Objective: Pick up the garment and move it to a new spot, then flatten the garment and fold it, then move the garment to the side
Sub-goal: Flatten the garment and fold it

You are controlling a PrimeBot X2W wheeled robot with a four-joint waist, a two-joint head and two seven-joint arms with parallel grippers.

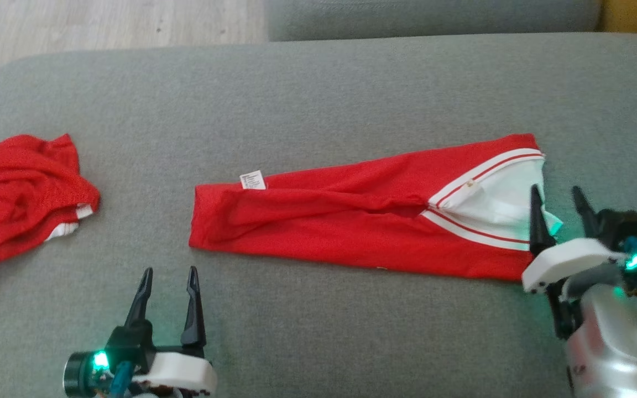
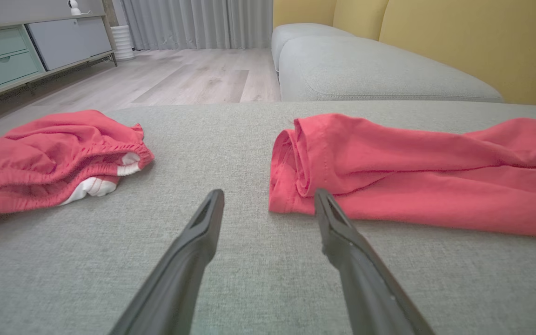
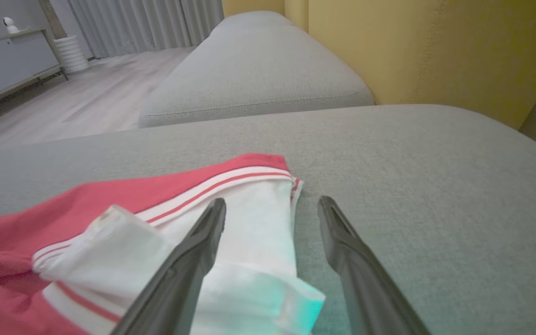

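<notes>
A crumpled red garment [image 1: 20, 193] lies at the left rim of the grey cushion [image 1: 318, 94]. Bare fabric separates it from the folded red garment [image 1: 351, 221], a long strip lying mid-cushion with open room behind and in front. The left gripper [image 1: 170, 271] is spread wide and empty, near the strip's left end. The right gripper [image 1: 555, 190], equally wide and empty, straddles the strip's white-trimmed right edge; whether it touches is unclear.

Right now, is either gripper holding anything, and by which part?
Nothing is held. The left gripper, jaws open, sits short of the folded red shirt; right gripper, jaws open, is at its white collar end, not closed on it.
</notes>
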